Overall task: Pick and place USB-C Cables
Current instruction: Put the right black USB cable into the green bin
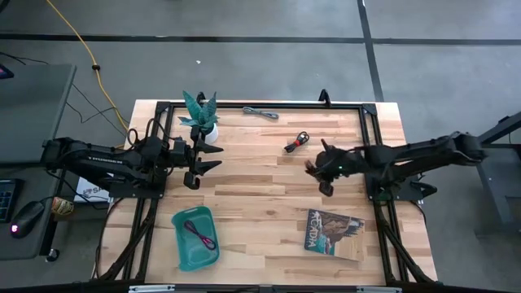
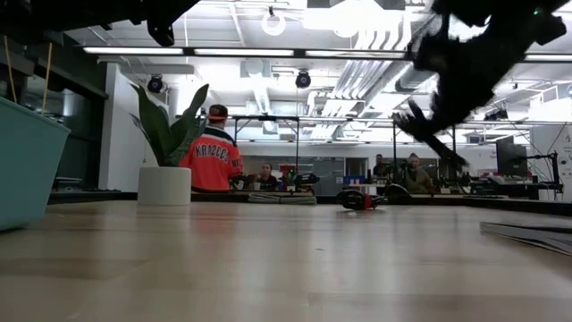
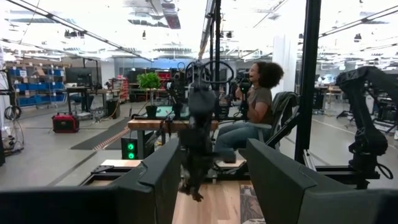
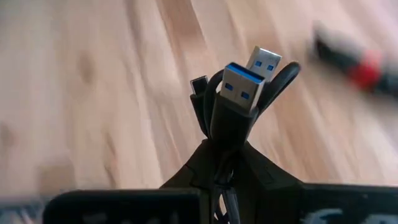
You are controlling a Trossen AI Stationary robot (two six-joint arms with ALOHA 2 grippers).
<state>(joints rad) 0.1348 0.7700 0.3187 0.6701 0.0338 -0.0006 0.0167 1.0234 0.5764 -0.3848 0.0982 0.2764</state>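
Note:
My right gripper (image 1: pixel 320 169) hangs above the table's middle right, shut on a small black cable bundle (image 4: pixel 231 112) with two blue-tongued plugs. A black-and-red cable bundle (image 1: pixel 297 142) lies on the table just beyond it and also shows in the low view (image 2: pixel 362 199). A grey cable bundle (image 1: pixel 260 112) lies near the far edge. A maroon-purple cable (image 1: pixel 199 234) lies inside the teal tray (image 1: pixel 181 244) near the front left. My left gripper (image 1: pixel 198 168) is open and empty, beside the potted plant (image 1: pixel 200 120). My right gripper pinches the folded black cable bundle between its two fingers, just below the plugs (image 4: pixel 225 138). Several strands run through the hold. The two plugs (image 4: pixel 244 87) and a loop stick out past the fingertips. The bundle is lifted clear of the table.
A magazine (image 1: pixel 334 232) lies at the front right. The white plant pot (image 2: pixel 165 185) stands at the far left. Black frame rails (image 1: pixel 366 122) run around the table. Bare wood lies between the tray and the magazine. People are in the room beyond the table.

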